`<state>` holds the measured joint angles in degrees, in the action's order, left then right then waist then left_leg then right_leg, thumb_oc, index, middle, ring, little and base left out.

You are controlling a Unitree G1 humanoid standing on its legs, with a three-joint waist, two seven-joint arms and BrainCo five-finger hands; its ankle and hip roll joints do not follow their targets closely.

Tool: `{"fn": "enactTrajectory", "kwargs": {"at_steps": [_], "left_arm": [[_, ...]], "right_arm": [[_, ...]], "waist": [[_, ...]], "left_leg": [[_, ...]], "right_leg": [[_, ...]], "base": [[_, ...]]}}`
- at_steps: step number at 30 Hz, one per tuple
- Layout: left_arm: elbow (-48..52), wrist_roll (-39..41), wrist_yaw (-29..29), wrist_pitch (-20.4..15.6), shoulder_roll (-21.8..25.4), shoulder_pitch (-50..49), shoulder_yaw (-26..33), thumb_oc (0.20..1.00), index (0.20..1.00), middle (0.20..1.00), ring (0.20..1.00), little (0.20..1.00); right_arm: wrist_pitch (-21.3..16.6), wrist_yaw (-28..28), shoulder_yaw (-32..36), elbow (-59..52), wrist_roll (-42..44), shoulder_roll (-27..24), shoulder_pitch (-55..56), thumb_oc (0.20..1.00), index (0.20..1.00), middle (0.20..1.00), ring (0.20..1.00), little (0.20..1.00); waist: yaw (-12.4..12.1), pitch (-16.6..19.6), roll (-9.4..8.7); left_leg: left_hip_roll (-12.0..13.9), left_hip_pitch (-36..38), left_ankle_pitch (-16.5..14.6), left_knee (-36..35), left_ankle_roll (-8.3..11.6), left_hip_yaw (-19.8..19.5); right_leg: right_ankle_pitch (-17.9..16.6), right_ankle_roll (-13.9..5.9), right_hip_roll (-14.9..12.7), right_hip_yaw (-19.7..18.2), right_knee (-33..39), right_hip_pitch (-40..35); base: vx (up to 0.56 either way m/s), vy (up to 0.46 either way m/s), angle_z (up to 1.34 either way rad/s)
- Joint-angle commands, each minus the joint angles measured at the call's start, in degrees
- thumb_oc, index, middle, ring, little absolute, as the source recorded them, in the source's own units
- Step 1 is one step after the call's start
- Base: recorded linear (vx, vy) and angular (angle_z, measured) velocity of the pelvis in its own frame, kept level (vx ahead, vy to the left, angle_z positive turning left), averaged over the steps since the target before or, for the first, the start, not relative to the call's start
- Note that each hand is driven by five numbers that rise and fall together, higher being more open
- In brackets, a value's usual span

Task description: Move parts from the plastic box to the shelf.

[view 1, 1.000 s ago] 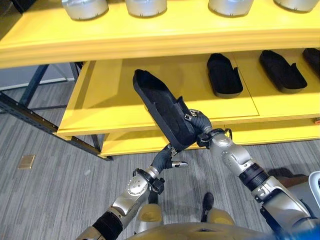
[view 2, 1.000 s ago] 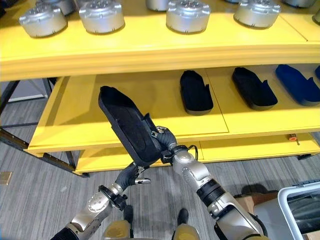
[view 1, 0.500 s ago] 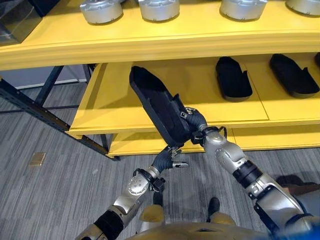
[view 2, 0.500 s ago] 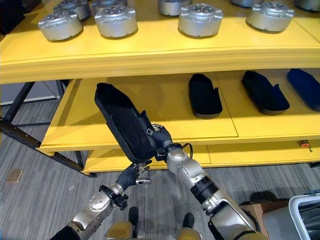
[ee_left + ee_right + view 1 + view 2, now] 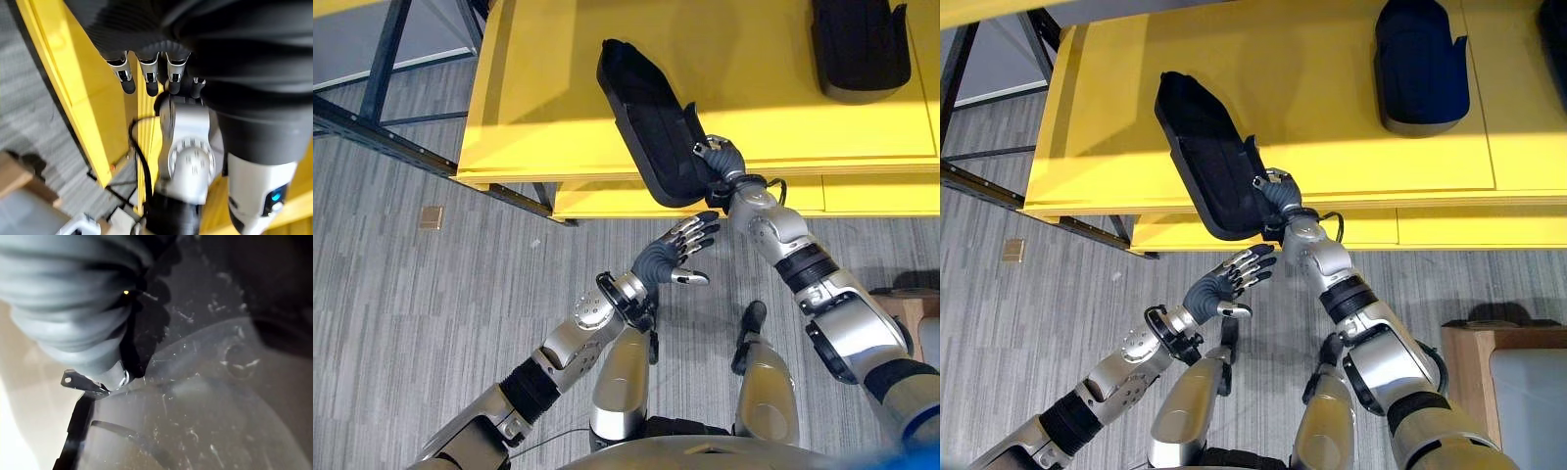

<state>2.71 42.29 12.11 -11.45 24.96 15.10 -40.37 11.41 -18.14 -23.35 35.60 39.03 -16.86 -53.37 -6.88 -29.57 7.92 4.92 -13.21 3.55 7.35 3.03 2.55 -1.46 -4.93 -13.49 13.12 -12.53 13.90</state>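
The yellow shelf [image 5: 1351, 137] is spanning the upper part of the scene, with a lower yellow ledge [image 5: 1430, 230] showing just under its front edge. A long black part [image 5: 1209, 166] is held tilted above the shelf board, its near end overhanging the front edge, where the right hand [image 5: 1276, 192] is gripping it. A second black part [image 5: 1422, 64] is sitting flat on the shelf, well to the right of the tilted part and further back. Dark metal frame bars [image 5: 382, 117] are running left of the shelf over the grey striped floor [image 5: 431, 313], where a small tan square [image 5: 432, 216] is lying.
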Motion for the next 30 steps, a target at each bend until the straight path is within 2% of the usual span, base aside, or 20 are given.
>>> {"fn": "enactTrajectory", "kwargs": {"at_steps": [1,10,17,23,30], "left_arm": [[5.78,1.08,1.34,-0.86,-0.3,-1.74,-1.18,1.0,1.0,1.0,1.0,1.0],[7.63,1.1,-1.44,-1.44,0.03,-1.31,-2.14,1.0,1.0,1.0,1.0,1.0],[8.33,0.82,-5.22,-0.3,-0.53,0.73,-3.15,1.0,1.0,1.0,1.0,1.0],[8.95,0.82,-6.09,0.33,-0.35,1.55,-3.67,1.0,1.0,1.0,1.0,1.0],[8.3,0.29,-6.63,-0.19,0.0,1.62,-4.36,1.0,1.0,1.0,1.0,1.0]], "right_arm": [[-4.72,-2.45,4.39,2.88,-3.89,-3.32,-9.94,0.2,0.2,0.2,0.2,0.2],[-5.96,-5.04,4.17,7.48,-5.11,-5.08,-14.09,0.2,0.2,0.2,0.2,0.2],[-6.89,-8.26,3.5,11.89,-4.32,-6.49,-19.24,0.2,0.2,0.2,0.2,0.2],[-8.91,-9.4,3.05,13.23,-4.34,-7.64,-21.34,0.2,0.2,0.2,0.2,0.2],[-9.15,-10.05,1.8,14.51,-3.93,-9.47,-24.2,0.2,0.2,0.2,0.2,0.2]], "waist": [[-2.09,0.91,-0.86],[-2.25,-0.22,-0.4],[-2.57,-0.22,-0.06],[-2.88,-0.22,-0.03],[-3.12,-0.22,-0.19]], "left_leg": [[-2.05,-0.01,1.18,0.94,-1.74,-0.13],[-1.73,-1.46,1.6,0.62,-1.75,0.88],[-1.46,-3.47,1.59,1.28,-1.76,1.41],[-1.77,-4.31,1.57,1.4,-1.93,1.11],[-1.82,-3.74,1.27,1.52,-1.85,0.94]], "right_leg": [[4.11,2.67,1.77,1.43,-4.78,-3.44],[3.69,2.64,1.86,1.62,-5.05,-1.17],[3.81,2.58,1.74,1.49,-6.51,1.29],[4.38,2.65,1.85,1.48,-7.92,2.42],[4.66,2.61,1.72,1.71,-8.1,1.82]], "base": [[-0.03,0.007,0.02],[-0.03,0.016,-0.03],[-0.01,0.026,-0.05],[0.0,0.004,-0.05],[0.01,0.004,0.12]]}}
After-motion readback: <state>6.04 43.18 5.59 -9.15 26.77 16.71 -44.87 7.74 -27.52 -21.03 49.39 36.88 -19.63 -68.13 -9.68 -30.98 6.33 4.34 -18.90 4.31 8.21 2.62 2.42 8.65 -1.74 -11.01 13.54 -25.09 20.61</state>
